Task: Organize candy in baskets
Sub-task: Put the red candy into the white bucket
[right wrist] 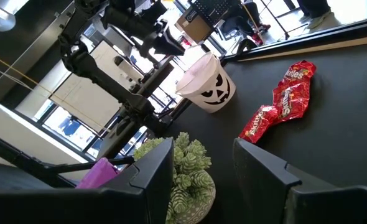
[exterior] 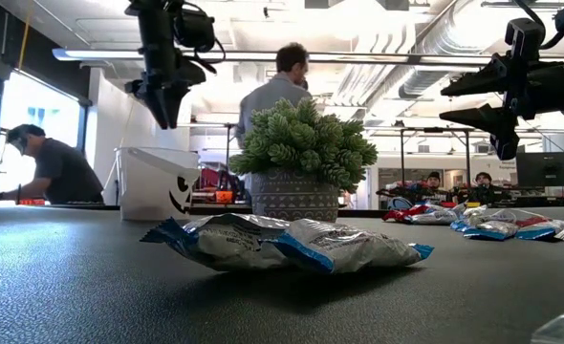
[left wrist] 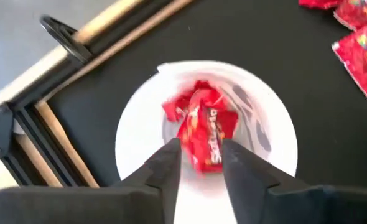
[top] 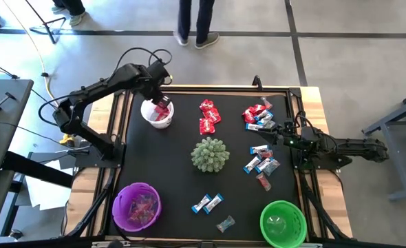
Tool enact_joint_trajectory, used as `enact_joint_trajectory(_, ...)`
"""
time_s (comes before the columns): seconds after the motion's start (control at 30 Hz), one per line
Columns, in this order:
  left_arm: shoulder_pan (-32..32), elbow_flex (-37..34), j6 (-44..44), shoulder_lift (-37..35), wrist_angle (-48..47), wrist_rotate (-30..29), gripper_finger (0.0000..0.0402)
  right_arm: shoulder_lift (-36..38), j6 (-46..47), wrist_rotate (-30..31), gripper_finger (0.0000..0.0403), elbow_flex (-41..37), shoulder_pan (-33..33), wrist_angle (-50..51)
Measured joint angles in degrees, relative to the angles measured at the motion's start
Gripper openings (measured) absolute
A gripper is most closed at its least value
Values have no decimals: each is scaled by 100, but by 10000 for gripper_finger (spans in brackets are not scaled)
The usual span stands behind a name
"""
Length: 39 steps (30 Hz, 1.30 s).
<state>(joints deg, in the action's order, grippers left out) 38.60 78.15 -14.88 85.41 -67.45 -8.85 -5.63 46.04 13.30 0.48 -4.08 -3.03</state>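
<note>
Black matting covers the table [top: 182, 172], a flat, dull surface with pale wood rails at its edges, and on it the sorting looks to be partway done. Among the movable things is the spiky green potted plant, bristly and rounded, in the middle. Of the baskets, the purple basket [top: 136, 206] and the green basket [top: 283, 222] stand at the near edge; the white basket [left wrist: 140, 134], smooth-walled, sits at the far left. Directly above it the left gripper [left wrist: 201, 163] has let go of a crinkled, glossy red candy [left wrist: 203, 132], so the drop seems done: the fingers have parted. At the right edge, near loose blue-and-silver candy [top: 261, 164], the right gripper [right wrist: 203, 171] waits with fingers apart and nothing between them.
</note>
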Motion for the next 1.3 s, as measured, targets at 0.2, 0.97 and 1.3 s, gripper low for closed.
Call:
enact_joint_trajectory(0.2,-164,0,275,0,217,761,145,0,-2,0,162,2,0,1)
enact_joint_trajectory(0.97,-714,7,-63,1689,3402,2703,143,2,-2,0,162,2,-2,-1)
enact_joint_trajectory(1.3,-1017,7,-457,2457,3836,2690,143,2,-2,-1,162,1,-1,-1)
